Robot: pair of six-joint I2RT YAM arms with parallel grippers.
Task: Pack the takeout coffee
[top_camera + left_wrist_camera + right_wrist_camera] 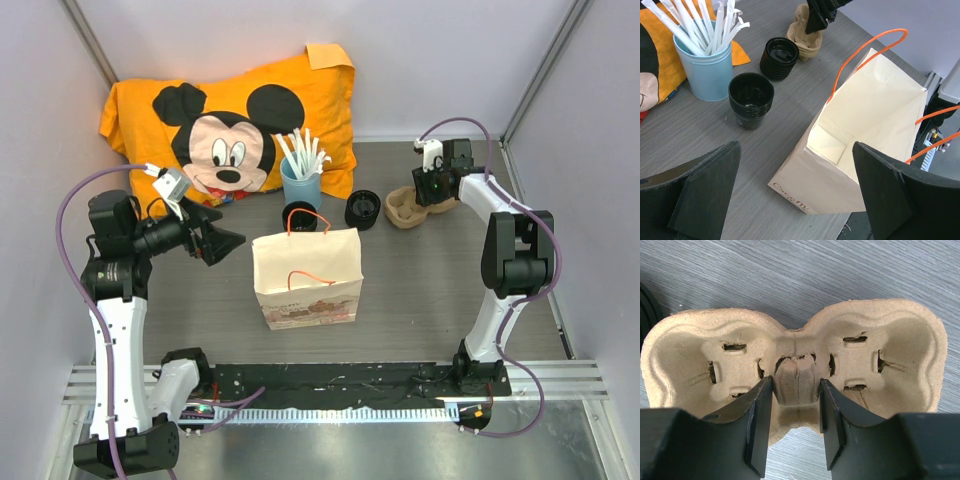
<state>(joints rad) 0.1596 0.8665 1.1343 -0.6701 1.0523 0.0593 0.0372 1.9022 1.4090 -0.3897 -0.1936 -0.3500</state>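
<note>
Grey wood-grain tabletop (420, 290) inside pale walls (420, 60); left tool (795, 150) wide (holding nothing), right tool (796, 390) pinching cardboard tray (890, 330) at its middle ridge.

So on the grey wood-grain table (430, 290) there's a big orange Mickey Mouse pillow (230, 120) shoved against the back wall at upper left. A light blue cup (301, 188) full of white sticks (300, 150) stands right at its front edge. Just below that cup sits a squat stack of black cups, and below that, dead centre, a cream paper bag (305, 275) stands upright and open with orange handles, while a brown pulp two-cup carrier (403, 210) lies at upper right, pockets up.
</note>
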